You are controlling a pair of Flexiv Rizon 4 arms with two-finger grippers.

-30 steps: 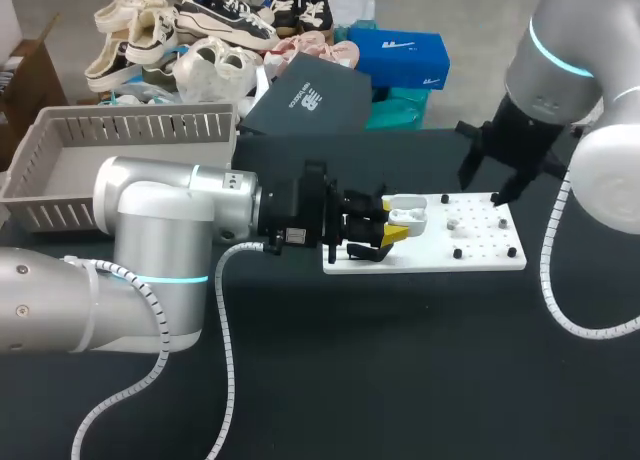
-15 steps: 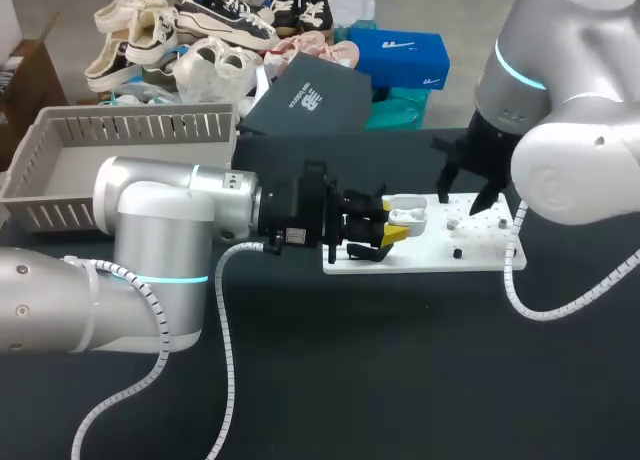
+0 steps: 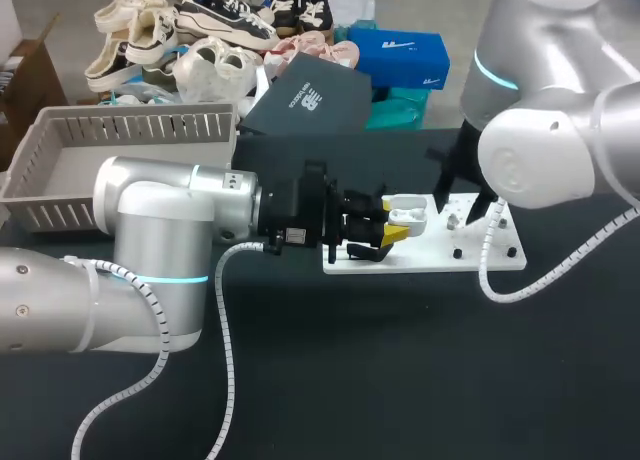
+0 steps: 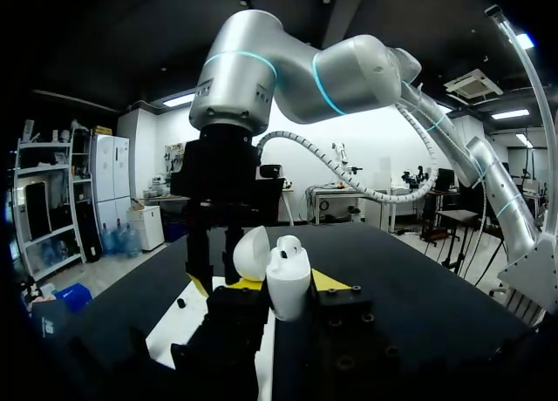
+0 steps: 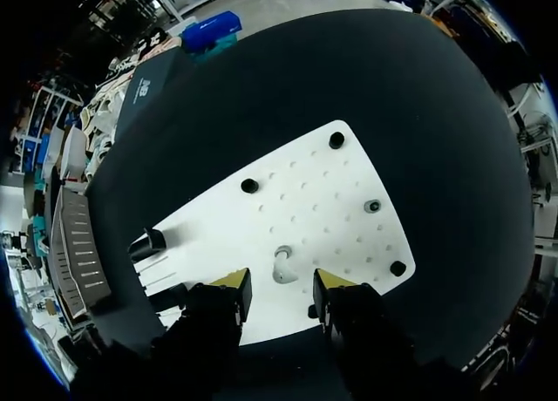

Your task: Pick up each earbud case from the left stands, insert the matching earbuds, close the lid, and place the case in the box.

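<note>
The left gripper [image 3: 393, 220] clamps the open earbud case [image 4: 289, 288] upright over the white board [image 5: 323, 200]. The right gripper [image 5: 280, 282], fingers spread and holding nothing, hovers above it. The loose earbud [image 5: 282, 267] lies just ahead, centred between its tips, so the right arm is nearer.

The earbud case [image 4: 288, 279] is white, as is the hole-dotted board [image 5: 323, 200] with black pegs [image 5: 336, 140]. The table [image 3: 400, 380] is black; the slatted basket [image 3: 150, 128] grey.

Left tool [image 3: 398, 219] grips open case [image 3: 412, 220] above board [image 3: 485, 257].
</note>
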